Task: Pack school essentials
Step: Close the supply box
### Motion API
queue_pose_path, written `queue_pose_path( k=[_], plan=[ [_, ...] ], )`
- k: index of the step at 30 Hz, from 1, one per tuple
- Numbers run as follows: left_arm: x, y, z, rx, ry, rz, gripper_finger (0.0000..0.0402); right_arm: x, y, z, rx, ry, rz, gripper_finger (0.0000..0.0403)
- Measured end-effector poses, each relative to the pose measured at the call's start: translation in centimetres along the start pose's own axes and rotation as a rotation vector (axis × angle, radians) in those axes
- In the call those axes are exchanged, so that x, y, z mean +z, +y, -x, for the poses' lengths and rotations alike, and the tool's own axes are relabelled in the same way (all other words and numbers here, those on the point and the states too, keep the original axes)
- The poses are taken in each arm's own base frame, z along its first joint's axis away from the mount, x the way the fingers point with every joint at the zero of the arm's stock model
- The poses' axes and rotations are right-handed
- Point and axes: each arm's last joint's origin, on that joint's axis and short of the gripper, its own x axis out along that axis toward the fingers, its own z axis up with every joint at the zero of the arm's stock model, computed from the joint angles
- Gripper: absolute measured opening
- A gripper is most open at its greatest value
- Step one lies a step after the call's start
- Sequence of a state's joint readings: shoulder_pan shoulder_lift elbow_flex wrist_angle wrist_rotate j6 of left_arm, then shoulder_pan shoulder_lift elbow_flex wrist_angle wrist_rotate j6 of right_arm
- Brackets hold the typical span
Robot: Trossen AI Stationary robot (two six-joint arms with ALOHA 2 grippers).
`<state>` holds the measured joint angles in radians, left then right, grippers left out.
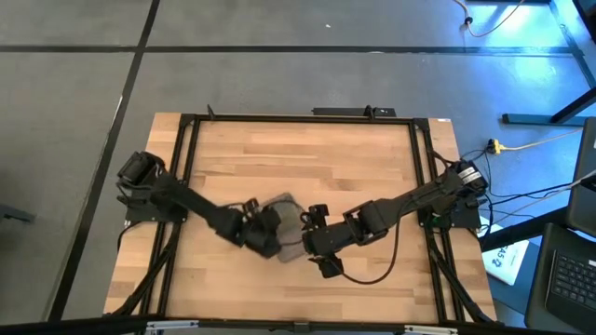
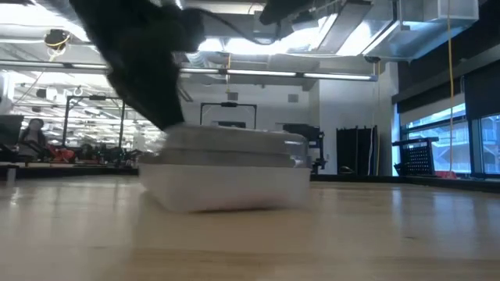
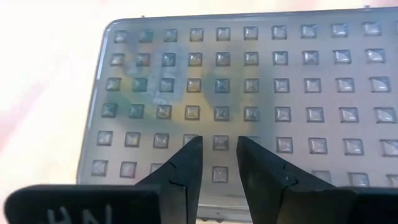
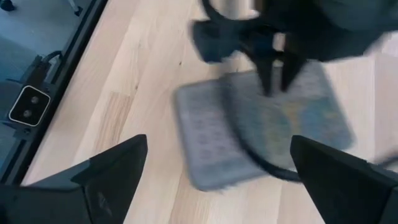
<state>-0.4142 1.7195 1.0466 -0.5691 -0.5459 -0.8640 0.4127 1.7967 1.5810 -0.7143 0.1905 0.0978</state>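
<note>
A clear plastic case [image 1: 288, 207] with a grey dotted lid [image 3: 280, 81] stands shut on the wooden table near its middle [image 2: 226, 176]. Of the school essentials, only dim green, yellow and blue shapes [image 3: 155, 74] show through the lid. My left gripper [image 3: 219, 155] slants down over the lid near one long side, also seen from the right wrist [image 4: 277, 74]. A narrow gap parts its fingers, with nothing between them. My right gripper [image 4: 224, 180] hangs wide open above the table, on the case's near right side [image 1: 321, 259]. My left gripper has its fingertips [image 3: 189, 155] right at the case's lid, slanting down from the table's left. Whether they touch the lid I cannot tell. Nothing is pinched between them.
Bare wood lies all around the case. A dark metal frame [image 1: 186, 149] runs along the table's edges. The right arm's black cable [image 1: 372, 274] loops over the near right of the table.
</note>
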Motion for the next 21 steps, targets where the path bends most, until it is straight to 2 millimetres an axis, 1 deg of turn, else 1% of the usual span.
queue_pose_path(
  k=[5, 8, 10, 12, 15, 18, 21],
  plan=[
    [1.8, 1.9, -1.4, 0.076, -0.016, -0.030, 0.0096, 0.0, 0.4, 0.1, 0.000, -0.003, -0.008, 0.0397],
    [2.4, 2.6, -1.0, 0.071, -0.020, -0.044, 0.0096, 0.0, 0.4, 0.1, 0.000, -0.003, -0.025, 0.0397],
    [2.6, 3.0, -0.3, 0.061, -0.019, -0.067, 0.0096, 0.0, 0.4, 0.1, -0.001, -0.004, -0.025, 0.0397],
    [3.1, 3.3, 0.9, 0.038, -0.048, -0.079, 0.0096, 0.0, 0.3, 0.1, -0.011, -0.008, -0.025, 0.0397],
    [3.4, 3.9, 2.4, 0.012, -0.063, -0.092, 0.0096, 0.1, 0.2, 0.1, -0.082, -0.021, -0.023, 0.0397],
    [3.6, 4.7, 3.7, -0.031, -0.034, -0.089, 0.0096, 0.2, 0.0, 0.5, -0.154, -0.043, -0.021, 0.0397],
    [3.3, 5.3, 5.0, -0.093, 0.030, -0.086, 0.0096, 0.2, 0.0, 0.8, -0.205, -0.048, -0.021, 0.0397]
  ],
)
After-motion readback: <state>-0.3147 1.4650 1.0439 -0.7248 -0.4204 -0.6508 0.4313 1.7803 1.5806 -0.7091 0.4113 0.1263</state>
